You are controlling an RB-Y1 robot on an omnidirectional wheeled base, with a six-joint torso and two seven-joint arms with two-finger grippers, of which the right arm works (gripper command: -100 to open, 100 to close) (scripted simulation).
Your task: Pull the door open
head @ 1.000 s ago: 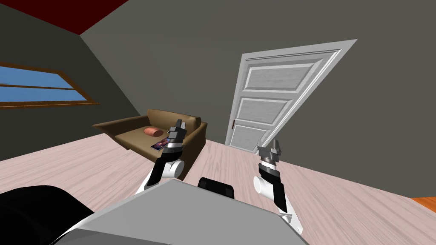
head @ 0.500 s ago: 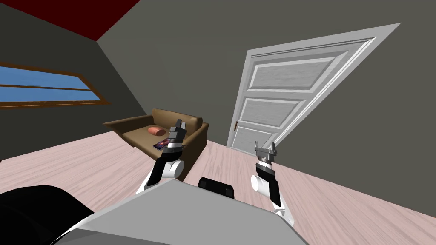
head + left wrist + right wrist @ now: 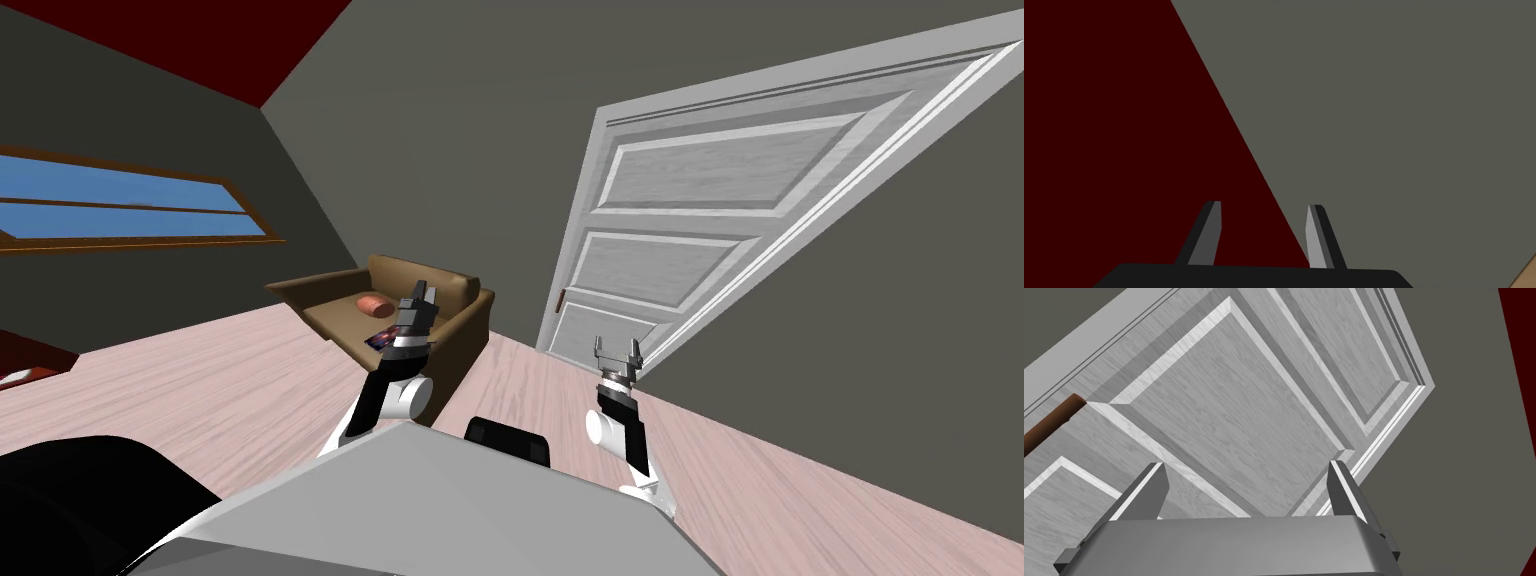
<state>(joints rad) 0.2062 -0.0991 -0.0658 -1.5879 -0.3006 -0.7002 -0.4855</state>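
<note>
A white panelled door [image 3: 700, 230] stands closed in the grey wall ahead and to the right. Its small brown handle [image 3: 561, 296] sits on the door's left edge; in the right wrist view the handle [image 3: 1049, 423] is a brown bar off to the side of the fingers. My right gripper [image 3: 617, 350] is open, raised in front of the door's lower part and still apart from it. The right gripper [image 3: 1247, 480] points at the door panels [image 3: 1234, 388]. My left gripper [image 3: 419, 296] is held up in front of the sofa, and the left gripper [image 3: 1263, 225] is open and empty.
A brown sofa [image 3: 420, 300] with an orange cushion [image 3: 376, 306] and a small flat dark item [image 3: 380, 340] stands left of the door. A window [image 3: 120, 205] is on the left wall. Pale wooden floor [image 3: 250, 380] lies between me and the door.
I have moved closer to the door, which looks larger and has shifted right in view. My right gripper has swung left and turned to face the door.
</note>
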